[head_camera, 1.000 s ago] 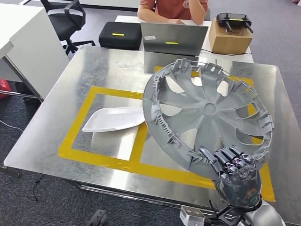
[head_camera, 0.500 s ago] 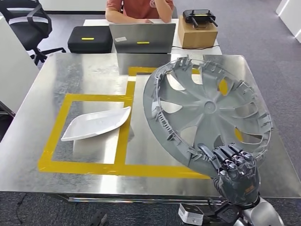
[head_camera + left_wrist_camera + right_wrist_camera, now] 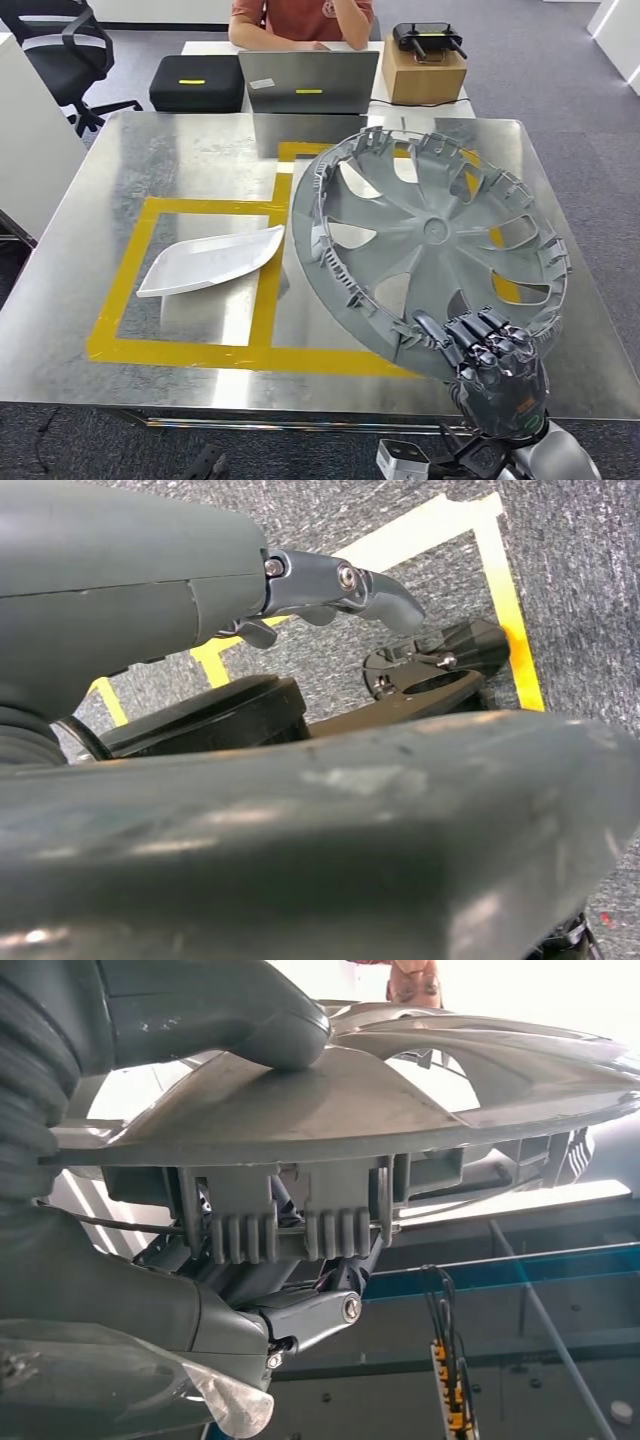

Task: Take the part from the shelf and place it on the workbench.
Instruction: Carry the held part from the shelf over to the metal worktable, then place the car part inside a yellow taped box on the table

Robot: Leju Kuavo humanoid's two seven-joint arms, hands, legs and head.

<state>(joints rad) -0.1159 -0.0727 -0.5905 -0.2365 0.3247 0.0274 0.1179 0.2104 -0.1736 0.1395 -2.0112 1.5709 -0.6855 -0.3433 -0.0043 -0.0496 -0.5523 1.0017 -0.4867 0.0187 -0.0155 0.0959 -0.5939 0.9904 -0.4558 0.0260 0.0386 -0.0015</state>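
A large grey wheel cover (image 3: 430, 235) hangs tilted over the right half of the metal workbench (image 3: 189, 140), inner ribbed side facing me. My right hand (image 3: 494, 375) grips its near rim at the table's front right edge. In the right wrist view the thumb (image 3: 226, 1010) presses on one face of the wheel cover (image 3: 362, 1110) and the fingers (image 3: 302, 1320) curl under its clipped rim. My left hand (image 3: 151, 590) hangs over the floor with nothing in it, one finger (image 3: 340, 580) stretched out.
A white curved panel (image 3: 211, 260) lies inside the yellow tape rectangle (image 3: 121, 290) on the left. Behind the bench stand a laptop (image 3: 309, 82), a black case (image 3: 196, 82) and a cardboard box (image 3: 423, 68), with a person (image 3: 302, 15) seated there. An office chair (image 3: 60, 40) is at the far left.
The camera swung round to face the bench squarely. The wheel cover in my right hand has shifted slightly left over the table; the grip is unchanged.
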